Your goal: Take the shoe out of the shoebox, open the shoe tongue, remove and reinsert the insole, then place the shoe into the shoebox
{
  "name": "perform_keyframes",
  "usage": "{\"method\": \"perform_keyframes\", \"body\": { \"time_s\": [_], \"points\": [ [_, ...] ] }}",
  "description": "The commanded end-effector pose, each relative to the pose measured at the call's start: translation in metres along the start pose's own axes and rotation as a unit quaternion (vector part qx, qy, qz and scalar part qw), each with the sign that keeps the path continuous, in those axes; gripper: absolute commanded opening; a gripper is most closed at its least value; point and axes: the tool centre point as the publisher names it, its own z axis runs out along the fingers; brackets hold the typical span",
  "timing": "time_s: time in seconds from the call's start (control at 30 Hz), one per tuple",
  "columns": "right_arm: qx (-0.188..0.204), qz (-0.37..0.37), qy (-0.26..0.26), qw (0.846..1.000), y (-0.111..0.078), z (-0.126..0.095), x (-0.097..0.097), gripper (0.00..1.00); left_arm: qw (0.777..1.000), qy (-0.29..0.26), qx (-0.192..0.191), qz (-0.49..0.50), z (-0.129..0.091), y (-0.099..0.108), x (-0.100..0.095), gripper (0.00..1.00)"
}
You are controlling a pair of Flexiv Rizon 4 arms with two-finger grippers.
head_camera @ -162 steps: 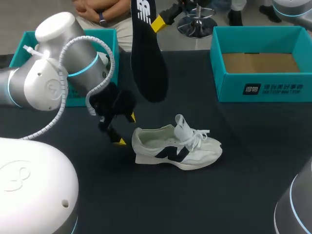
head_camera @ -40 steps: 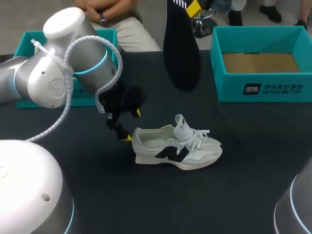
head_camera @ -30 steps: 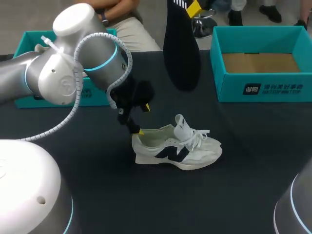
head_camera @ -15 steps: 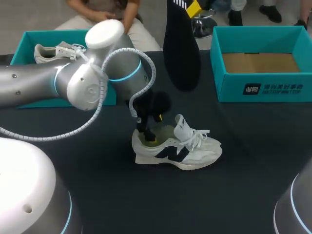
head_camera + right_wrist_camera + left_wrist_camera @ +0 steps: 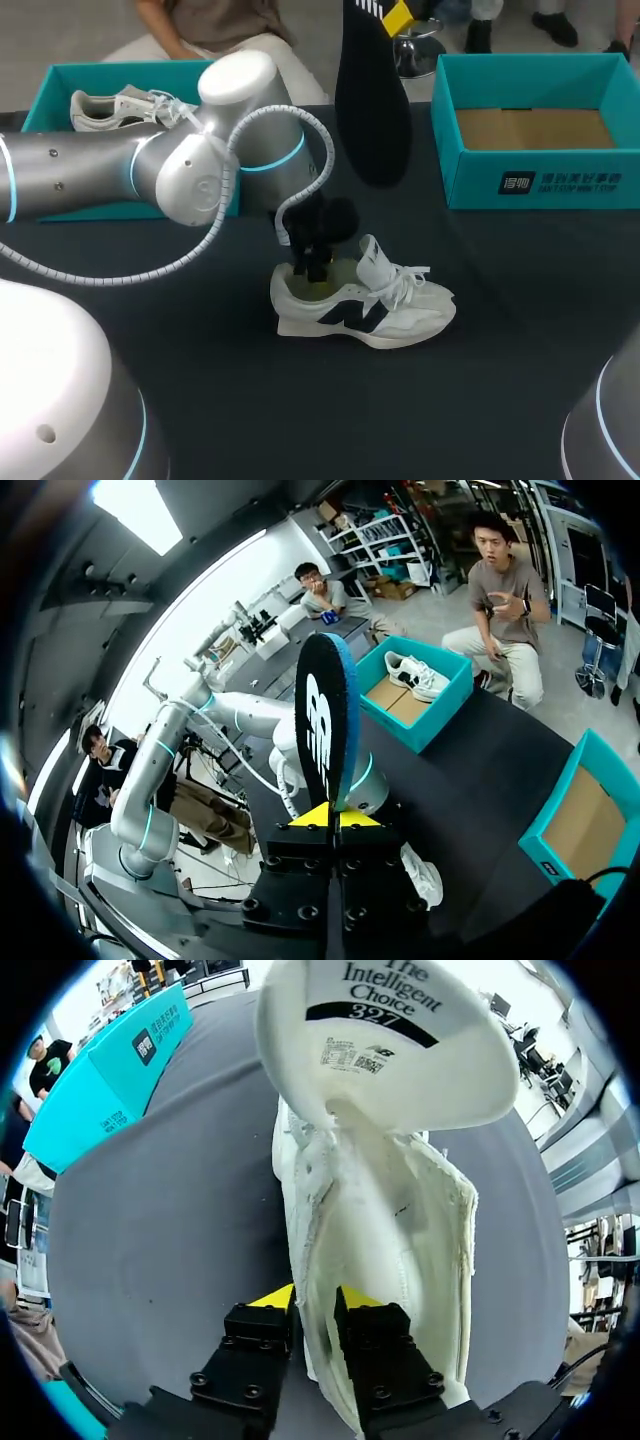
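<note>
1. Shoe (image 5: 362,300), white with a dark side mark: sitting on its sole near the middle of the dark worktop (image 5: 520,350), tongue (image 5: 390,1040) standing up.
2. Left end effector (image 5: 312,1302): pinching the shoe's side wall at the heel opening, one finger inside, one outside.
3. Right end effector (image 5: 328,818): pressing together on the black insole (image 5: 372,100), holding it upright above the worktop.
4. Teal shoebox (image 5: 535,130): sitting open at the far right, apart from the shoe.

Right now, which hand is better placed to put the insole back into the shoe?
Right. The right hand holds the insole up above the table beyond the shoe. The left hand is occupied, clamped on the shoe's collar wall, probably steadying it.
</note>
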Motion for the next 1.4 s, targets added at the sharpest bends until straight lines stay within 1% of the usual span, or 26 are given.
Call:
{"method": "perform_keyframes", "body": {
  "time_s": [0.03,0.27,0.5,0.7,0.77,0.93,0.97,1.13,1.4],
  "points": [
    [0.001,0.001,0.0,1.0,0.001,0.001,0.0,0.0,1.0,0.007,0.004,0.004,-0.001,0.003,0.001,0.0],
    [0.0,0.001,-0.001,1.0,0.001,0.0,0.001,0.0,1.0,0.019,0.006,0.01,0.001,0.003,0.001,0.0],
    [-0.008,0.002,-0.006,1.0,0.005,-0.021,0.003,0.0,1.0,0.025,0.008,0.013,0.002,0.004,0.0,0.0],
    [-0.002,0.002,-0.014,1.0,0.012,-0.037,0.007,0.0,0.999,0.03,0.007,0.021,0.003,0.003,0.001,0.0],
    [-0.001,0.004,-0.021,1.0,0.012,-0.045,0.005,0.0,0.999,0.032,0.006,0.024,0.003,0.002,0.001,0.0],
    [-0.002,0.003,-0.025,1.0,0.014,-0.057,0.007,0.0,0.999,0.036,0.004,0.029,0.005,0.002,0.001,0.0],
    [0.001,0.013,-0.03,0.999,0.015,-0.057,0.007,0.0,0.999,0.04,0.004,0.032,0.005,0.001,0.001,0.0],
    [0.001,0.014,-0.032,0.999,0.015,-0.058,0.007,0.0,0.998,0.043,0.002,0.038,0.007,0.0,0.003,0.0],
    [0.001,0.014,-0.032,0.999,0.015,-0.058,0.007,0.0,0.997,0.054,0.018,0.06,0.002,-0.006,0.005,0.0]
  ]
}}
